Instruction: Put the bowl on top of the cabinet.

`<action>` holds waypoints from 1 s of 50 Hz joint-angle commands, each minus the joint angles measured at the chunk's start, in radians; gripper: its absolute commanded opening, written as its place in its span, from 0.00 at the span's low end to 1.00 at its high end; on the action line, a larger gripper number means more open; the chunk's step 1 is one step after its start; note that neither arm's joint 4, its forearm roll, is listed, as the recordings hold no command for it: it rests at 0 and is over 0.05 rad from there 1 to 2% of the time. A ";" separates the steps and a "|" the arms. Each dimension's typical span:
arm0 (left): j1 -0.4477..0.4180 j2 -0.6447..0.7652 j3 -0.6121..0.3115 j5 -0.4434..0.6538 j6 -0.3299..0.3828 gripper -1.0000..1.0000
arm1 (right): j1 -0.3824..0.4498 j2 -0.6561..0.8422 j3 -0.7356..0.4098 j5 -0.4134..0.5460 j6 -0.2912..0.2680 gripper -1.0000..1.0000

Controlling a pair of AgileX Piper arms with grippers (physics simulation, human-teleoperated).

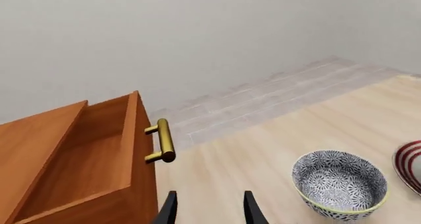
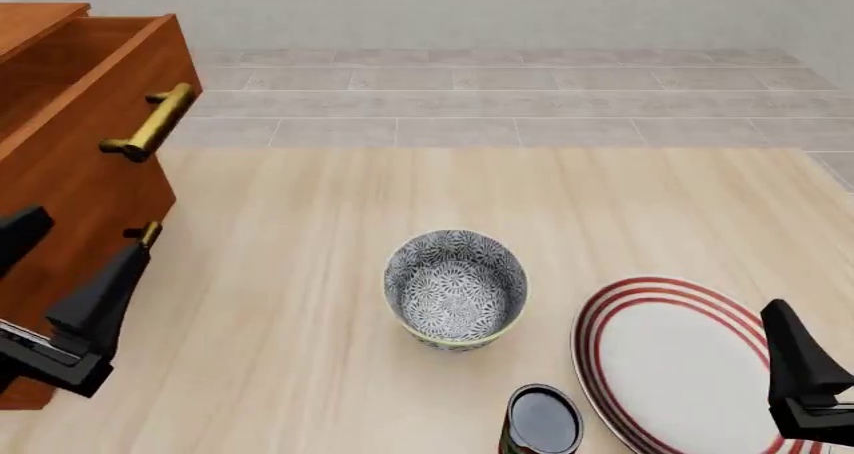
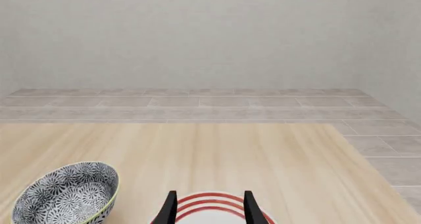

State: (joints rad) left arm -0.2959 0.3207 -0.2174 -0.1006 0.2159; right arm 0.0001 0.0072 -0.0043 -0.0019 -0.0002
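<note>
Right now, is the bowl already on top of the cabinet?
No, the bowl sits upright on the table, apart from the cabinet, neither gripper touching it.

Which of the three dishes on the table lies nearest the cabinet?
The bowl, blue-grey floral and deep, sits closest to the cabinet. The red-ringed plate and the dark cup both lie farther right.

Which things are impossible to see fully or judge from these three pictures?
- Top of the cabinet: cut off by the front view's upper left edge.
- Dark cup: front view's bottom edge cuts it; its contents are unclear.
- Plate: cut by an edge in every view; the right gripper covers part.
- Left gripper: only fingertips show in the left wrist view.
- Bowl: its base cannot be seen in the front view.
</note>
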 commanded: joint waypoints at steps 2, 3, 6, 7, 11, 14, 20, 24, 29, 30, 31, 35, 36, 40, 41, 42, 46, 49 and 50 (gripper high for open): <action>-0.152 0.166 -0.100 0.013 0.043 1.00 | 0.000 0.000 0.000 0.000 0.000 1.00; -0.155 0.189 -0.103 0.008 0.043 1.00 | 0.000 0.000 0.000 0.000 0.000 1.00; -0.187 0.247 -0.123 -0.003 0.039 1.00 | 0.000 0.000 0.000 0.000 0.000 1.00; -0.193 0.251 -0.122 -0.007 0.046 1.00 | 0.000 0.000 0.000 0.000 0.000 1.00; -0.195 0.354 -0.152 -0.027 0.046 1.00 | 0.000 0.000 0.000 0.000 0.000 1.00; -0.198 0.410 -0.172 -0.034 0.048 1.00 | 0.000 0.000 0.000 0.000 0.000 1.00; -0.199 0.532 -0.225 -0.035 0.039 1.00 | 0.000 0.000 0.000 0.000 0.000 1.00; -0.201 0.577 -0.264 -0.021 0.033 1.00 | 0.000 0.000 0.000 0.000 0.000 1.00; -0.183 0.660 -0.311 -0.021 0.024 1.00 | 0.000 0.000 0.000 0.000 0.000 1.00; -0.187 0.660 -0.312 -0.024 0.023 1.00 | 0.000 0.000 0.000 0.000 0.000 1.00; -0.187 0.669 -0.313 -0.027 0.024 1.00 | 0.000 0.000 0.000 0.000 0.000 1.00; -0.183 0.688 -0.320 -0.038 0.030 1.00 | 0.000 0.000 0.000 0.000 0.000 1.00; -0.184 0.695 -0.325 -0.033 0.024 1.00 | 0.000 0.000 0.000 0.000 0.000 1.00; -0.175 0.709 -0.343 -0.035 0.015 1.00 | 0.000 0.000 0.000 0.000 0.000 1.00; -0.184 0.710 -0.341 -0.035 0.018 1.00 | 0.000 0.000 0.000 0.000 0.000 1.00; -0.186 0.718 -0.343 -0.033 0.016 1.00 | 0.000 0.000 0.000 0.000 0.000 1.00; -0.196 0.742 -0.345 -0.036 0.014 1.00 | 0.000 0.000 0.000 0.000 0.000 1.00; -0.204 0.761 -0.348 -0.026 0.005 1.00 | 0.000 0.000 0.000 0.000 0.000 1.00; -0.217 0.762 -0.341 -0.029 0.013 1.00 | 0.000 0.000 0.000 0.000 0.000 1.00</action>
State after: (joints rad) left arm -0.4872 1.0235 -0.5447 -0.1315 0.2325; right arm 0.0000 0.0072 -0.0043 -0.0019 -0.0001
